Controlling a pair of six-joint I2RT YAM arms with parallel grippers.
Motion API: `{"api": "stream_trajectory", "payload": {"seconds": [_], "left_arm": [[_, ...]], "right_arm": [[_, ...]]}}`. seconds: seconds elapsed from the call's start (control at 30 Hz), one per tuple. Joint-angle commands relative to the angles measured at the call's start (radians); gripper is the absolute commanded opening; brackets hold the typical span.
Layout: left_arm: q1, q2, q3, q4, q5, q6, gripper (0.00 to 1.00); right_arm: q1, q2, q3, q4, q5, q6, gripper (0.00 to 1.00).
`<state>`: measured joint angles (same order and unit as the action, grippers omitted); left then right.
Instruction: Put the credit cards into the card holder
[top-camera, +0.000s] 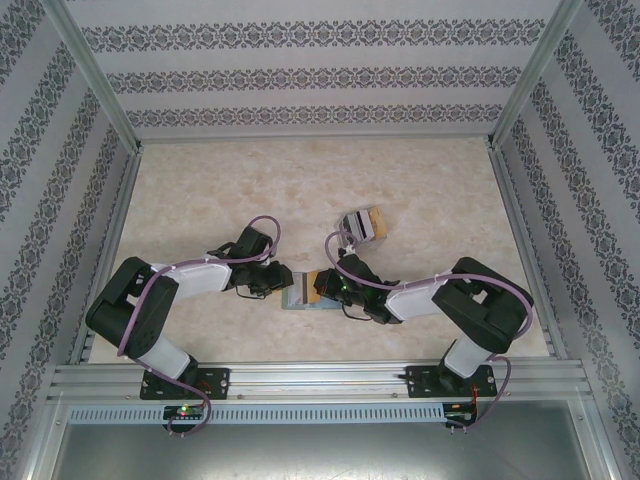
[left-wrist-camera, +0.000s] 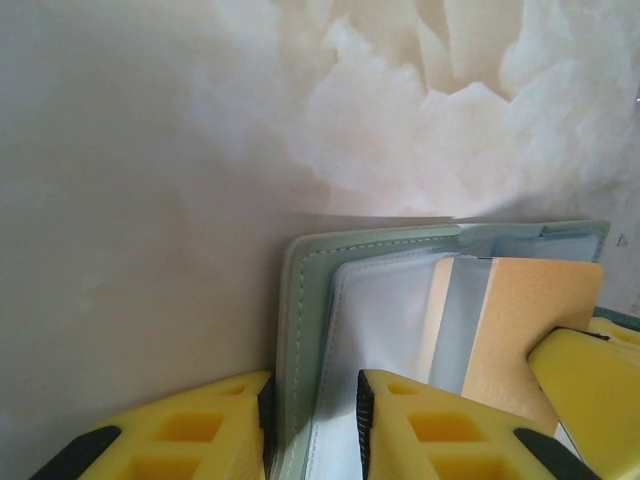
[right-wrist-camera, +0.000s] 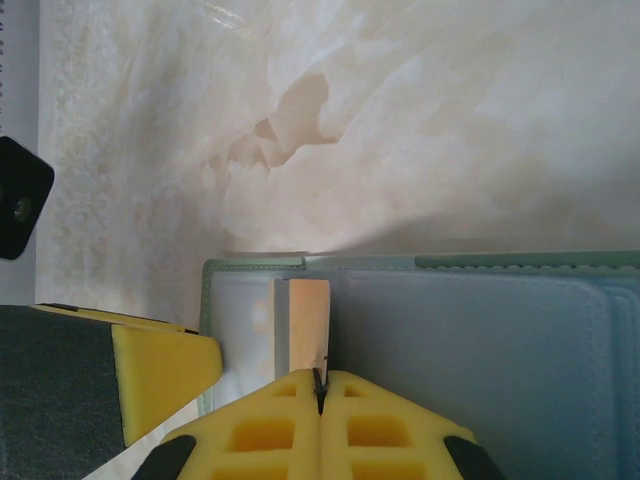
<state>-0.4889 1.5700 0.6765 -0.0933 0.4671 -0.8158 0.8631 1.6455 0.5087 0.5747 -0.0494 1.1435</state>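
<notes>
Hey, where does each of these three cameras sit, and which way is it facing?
Top: above and behind, looking down at the table; left arm and right arm show whole.
Left wrist: on the left arm, looking along the left end effector clamping the wallet.
Right wrist: looking along the right end effector pinching the tan card.
Shared: both wrist views show wallet and card.

card holder (left-wrist-camera: 300, 330): matt sage leather-look cover, stitched edge; pockets (left-wrist-camera: 385, 310) inside it smooth grey, slightly glossy plastic. card (left-wrist-camera: 520, 320) in it: matt tan. fingers (left-wrist-camera: 440, 430): matt yellow plastic. worktop (left-wrist-camera: 150, 150): smooth, marble-look, cream.
</notes>
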Motion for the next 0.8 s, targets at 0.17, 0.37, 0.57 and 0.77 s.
{"api": "stream_trajectory", "payload": {"seconds": [0.17, 0.37, 0.57, 0.77], "left_arm": [[-0.005, 0.023, -0.005, 0.014, -0.006, -0.009, 0.30], [-0.005, 0.025, -0.004, 0.012, -0.006, -0.005, 0.30], [-0.005, 0.021, -0.010, 0.013, -0.012, -0.004, 0.30], [-0.005, 0.025, -0.008, 0.020, -0.008, -0.006, 0.30]], "right_arm": [[0.036, 0.061, 0.048, -0.059, -0.017, 0.014, 0.04], [0.037, 0.059, 0.079, -0.131, -0.018, 0.000, 0.18], [0.036, -0.020, 0.126, -0.361, 0.028, -0.060, 0.30], [0.034, -0.008, 0.157, -0.414, 0.018, -0.086, 0.31]]}}
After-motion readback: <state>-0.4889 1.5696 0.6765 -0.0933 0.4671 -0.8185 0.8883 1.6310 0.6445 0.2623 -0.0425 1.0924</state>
